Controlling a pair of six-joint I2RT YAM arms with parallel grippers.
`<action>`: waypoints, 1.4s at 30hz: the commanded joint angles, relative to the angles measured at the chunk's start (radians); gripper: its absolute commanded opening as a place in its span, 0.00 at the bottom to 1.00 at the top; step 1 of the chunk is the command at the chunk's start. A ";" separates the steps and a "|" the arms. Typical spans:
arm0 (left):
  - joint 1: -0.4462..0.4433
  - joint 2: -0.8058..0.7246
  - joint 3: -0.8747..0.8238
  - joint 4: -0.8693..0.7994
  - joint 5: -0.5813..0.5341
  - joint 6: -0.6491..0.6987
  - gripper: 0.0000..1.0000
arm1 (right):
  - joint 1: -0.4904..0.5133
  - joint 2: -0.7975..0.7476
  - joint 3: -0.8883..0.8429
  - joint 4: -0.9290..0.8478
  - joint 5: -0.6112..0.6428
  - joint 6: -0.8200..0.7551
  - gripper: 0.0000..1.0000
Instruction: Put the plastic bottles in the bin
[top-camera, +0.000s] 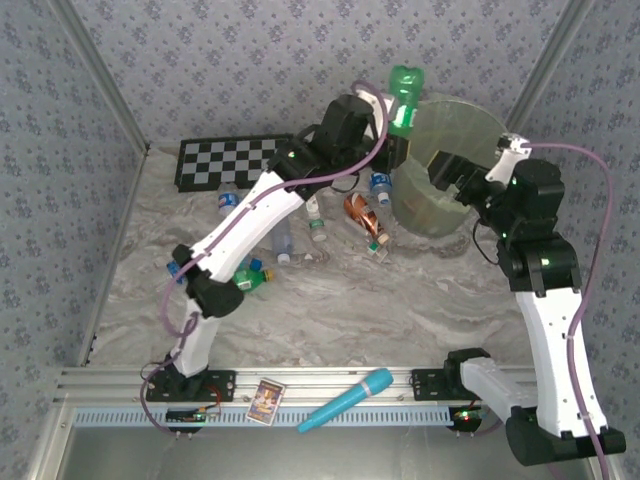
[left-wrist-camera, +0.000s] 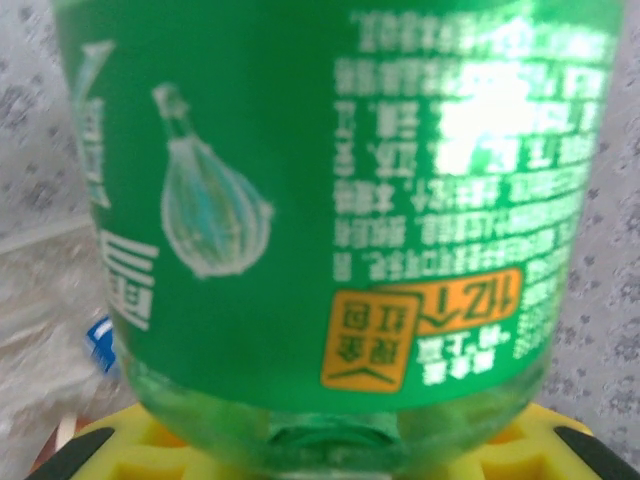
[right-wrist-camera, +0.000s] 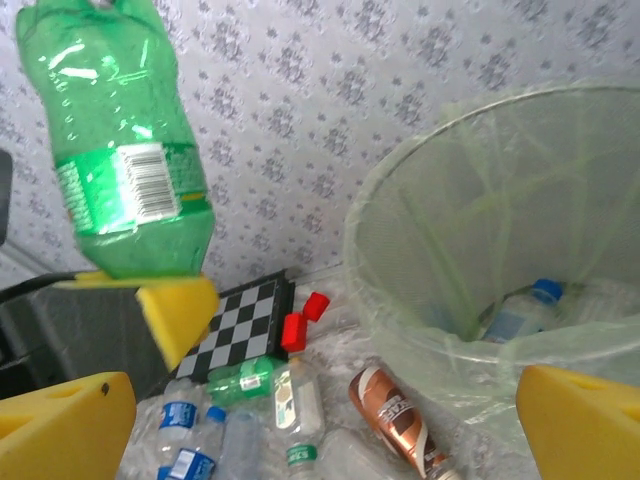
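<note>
My left gripper (left-wrist-camera: 330, 455) is shut on a green plastic bottle (top-camera: 404, 98), holding it upside down, high beside the left rim of the bin (top-camera: 470, 130). The same bottle (right-wrist-camera: 120, 150) hangs at the upper left of the right wrist view, above a yellow pad. My right gripper (top-camera: 452, 182) stands open at the bin's front wall (right-wrist-camera: 420, 230), nothing between its fingers. One clear bottle with a blue cap (right-wrist-camera: 520, 312) lies inside the bin. Several bottles lie left of it: a brown-orange one (top-camera: 365, 215), a green one (top-camera: 253, 278) and clear ones (top-camera: 283, 238).
A black-and-white checkerboard (top-camera: 235, 160) lies at the back left, with two small red blocks (right-wrist-camera: 293, 330) at its corner. A turquoise microphone-shaped object (top-camera: 345, 400) and a small card (top-camera: 266, 400) rest on the front rail. Patterned walls close in the table.
</note>
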 joint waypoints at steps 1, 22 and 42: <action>0.003 0.108 0.191 -0.032 0.038 0.023 0.30 | -0.006 -0.026 -0.009 -0.007 0.069 -0.030 1.00; -0.001 0.251 0.131 0.428 0.072 -0.033 0.30 | -0.008 -0.087 -0.037 -0.036 0.111 -0.039 1.00; 0.004 0.310 0.132 0.441 0.046 0.002 0.31 | -0.004 -0.080 -0.033 -0.036 0.102 -0.042 0.99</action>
